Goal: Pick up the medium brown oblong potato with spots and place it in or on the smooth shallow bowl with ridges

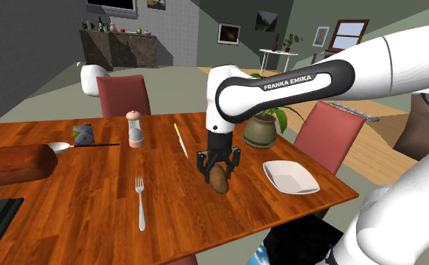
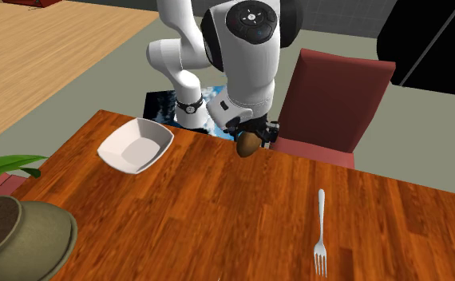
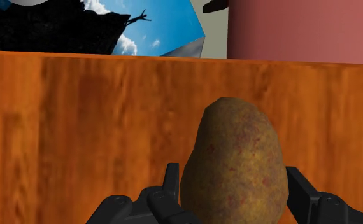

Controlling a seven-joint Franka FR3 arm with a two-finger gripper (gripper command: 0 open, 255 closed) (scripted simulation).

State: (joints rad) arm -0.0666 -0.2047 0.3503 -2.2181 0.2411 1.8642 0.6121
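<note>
- Black gripper [image 1: 219, 175] is clasping the potato [image 1: 220, 181] by its upper end, with its fingers [image 3: 171, 184] pressing on either flank. Most of the potato is hanging below the fingertips, close over the table [image 1: 92, 203]. Whether it is clear of the wood, I cannot tell.
- At about 3 o'clock from the potato in the shoulder view, the bowl [image 1: 289, 177] is sitting near but apart, and it is lying empty.
- Slipping is looking like the main risk. The fingers are bearing on a rounded, narrowing end, so a quick swing could be working the potato loose.
- Releasing from too high is the second risk. The bowl is showing white, smooth, squarish and shallow, with low sloping walls. A dropped potato could be rolling over the rim or shoving the dish along the glossy wood.
- In the wrist view the potato is showing egg-like and oblong, dull golden brown with reddish speckles and a matt, slightly rough skin.
- Polished reddish planks are making up the tabletop. A metal fork [image 1: 140, 203] is lying at 8 o'clock from the potato, well apart and away from the path to the bowl.
</note>
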